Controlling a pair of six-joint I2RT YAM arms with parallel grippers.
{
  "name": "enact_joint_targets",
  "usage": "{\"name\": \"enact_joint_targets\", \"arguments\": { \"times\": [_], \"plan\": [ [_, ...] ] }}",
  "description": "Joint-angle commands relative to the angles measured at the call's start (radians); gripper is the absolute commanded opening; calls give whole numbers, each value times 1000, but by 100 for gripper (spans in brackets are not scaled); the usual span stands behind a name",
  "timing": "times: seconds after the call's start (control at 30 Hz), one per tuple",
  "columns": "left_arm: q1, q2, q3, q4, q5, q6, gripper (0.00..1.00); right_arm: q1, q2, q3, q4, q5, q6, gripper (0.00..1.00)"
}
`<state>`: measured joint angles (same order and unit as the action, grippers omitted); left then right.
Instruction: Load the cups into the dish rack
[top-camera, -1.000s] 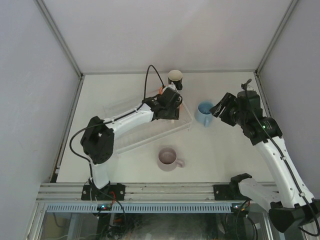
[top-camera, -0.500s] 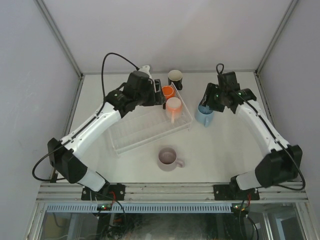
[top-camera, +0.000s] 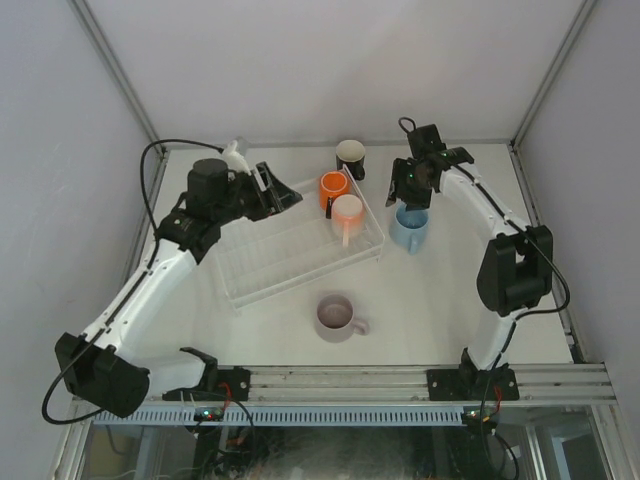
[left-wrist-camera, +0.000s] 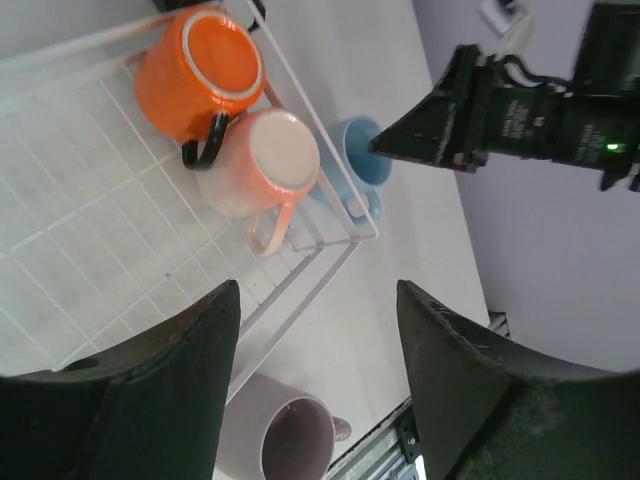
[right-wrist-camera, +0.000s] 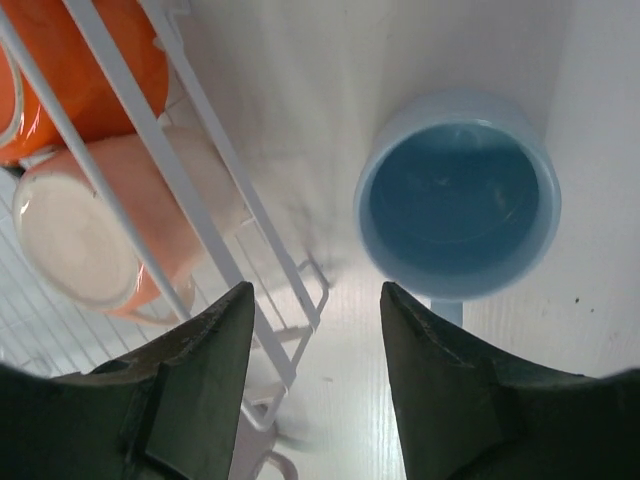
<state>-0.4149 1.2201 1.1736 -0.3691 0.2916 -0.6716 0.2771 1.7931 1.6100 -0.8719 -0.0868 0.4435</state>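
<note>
Two cups sit in the dish rack (top-camera: 272, 266), orange mug (left-wrist-camera: 196, 76) and peach-pink mug (left-wrist-camera: 263, 166); my left tool (left-wrist-camera: 315, 296) and right tool (right-wrist-camera: 315, 292) gape empty (lilac mug (left-wrist-camera: 292, 440) shows from both wrists).

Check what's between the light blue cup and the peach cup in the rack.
Only the wire end wall of the dish rack and a strip of bare table, clearest in the right wrist view. The light blue cup stands outside it.

Left tool (left-wrist-camera: 315, 295) spread wide, right tool (right-wrist-camera: 315, 300) half open, aimed downward
</note>
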Motion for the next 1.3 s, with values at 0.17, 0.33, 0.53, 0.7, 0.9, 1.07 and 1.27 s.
{"name": "enact_joint_targets", "arguments": {
  "times": [0.17,0.33,0.53,0.7,0.9,1.07,1.27],
  "plan": [
    [133,-136,-48,218,214,-102,100,34,165,147,-60,61,-44,53],
    [245,-159,-186,537,366,-350,100,41,206,150,-70,71,-39,52],
    [293,-146,-218,596,441,-387,100,49,242,148,-60,87,-41,49],
    [293,-148,-184,554,502,-319,100,48,273,146,-52,97,-48,38],
    [291,-129,-184,603,532,-341,100,45,292,145,-48,125,-59,15],
    [291,-115,-184,589,532,-335,100,34,263,131,-45,129,-65,0],
    [222,-64,-173,562,517,-302,100,-11,131,114,-42,85,-55,0]
  ]
}}
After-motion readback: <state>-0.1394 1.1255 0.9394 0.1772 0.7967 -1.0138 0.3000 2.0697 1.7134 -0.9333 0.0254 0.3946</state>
